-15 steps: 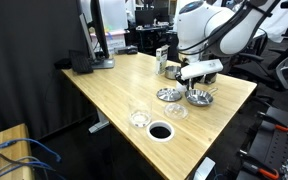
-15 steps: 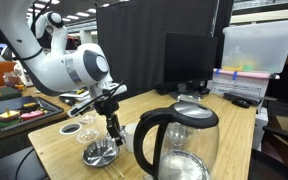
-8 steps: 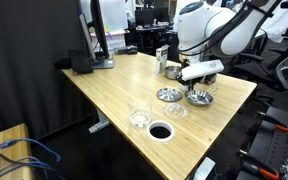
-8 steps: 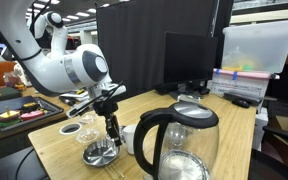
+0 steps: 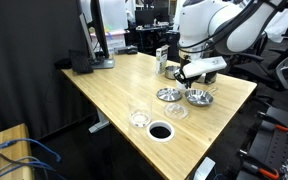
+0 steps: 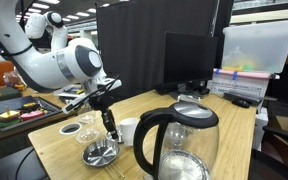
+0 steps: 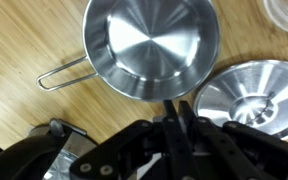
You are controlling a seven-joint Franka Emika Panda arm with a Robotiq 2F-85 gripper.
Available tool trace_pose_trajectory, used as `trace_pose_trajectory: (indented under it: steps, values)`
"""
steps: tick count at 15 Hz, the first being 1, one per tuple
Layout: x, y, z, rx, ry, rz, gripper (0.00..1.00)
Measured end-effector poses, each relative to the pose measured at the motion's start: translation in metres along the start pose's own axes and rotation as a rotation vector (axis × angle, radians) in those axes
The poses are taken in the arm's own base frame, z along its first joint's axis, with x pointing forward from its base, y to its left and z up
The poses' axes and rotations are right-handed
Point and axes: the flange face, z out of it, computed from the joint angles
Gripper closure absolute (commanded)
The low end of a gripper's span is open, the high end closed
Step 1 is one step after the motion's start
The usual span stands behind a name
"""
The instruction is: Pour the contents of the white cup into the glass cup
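A wooden table (image 5: 104, 90) is seen in both exterior views, with the Panda arm's gripper (image 6: 110, 128) hung low over it, fingers pointing down. In the wrist view the gripper (image 7: 181, 112) is shown with its fingers (image 7: 173, 112) drawn together at the centre and the white cup's wall held between them.

The white cup (image 6: 129, 131) is held upright by the gripper, close against a glass kettle (image 6: 179, 145) with a black handle. In an exterior view the white cup (image 5: 171, 70) is found behind the gripper (image 5: 185, 76), near the table's far corner. The glass cup (image 5: 139, 118) is set well apart from it, upright, close to the table's near edge and just beside a round cable hole (image 5: 160, 131).

Between the two cups, a handled metal bowl (image 7: 149, 45) and a metal lid (image 7: 249, 95) are laid side by side beneath the gripper, not touching. A clear dish (image 5: 176, 111) is placed near them. The bowl and lid are seen close to the table edge on the robot's side.

Bare wood is left open from the glass cup towards a monitor (image 5: 104, 30) at the far end. A coloured strip on a translucent bin (image 6: 254, 45) is too small to be read.
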Motion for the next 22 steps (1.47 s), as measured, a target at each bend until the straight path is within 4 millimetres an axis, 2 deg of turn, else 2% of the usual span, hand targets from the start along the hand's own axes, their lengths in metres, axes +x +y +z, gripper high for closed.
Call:
trace_pose_trajectory:
  steps: [5,8,15,16,22]
  values:
    - [-0.004,0.001,-0.07,0.103,0.122,-0.17,0.98]
    - [-0.023,0.006,-0.097,0.125,0.163,-0.336,0.98]
    - [-0.069,0.005,-0.104,0.106,0.16,-0.731,0.98]
    - [-0.072,0.005,-0.109,0.113,0.164,-0.758,0.91]
    - [-0.073,0.005,-0.108,0.111,0.161,-0.757,0.91]
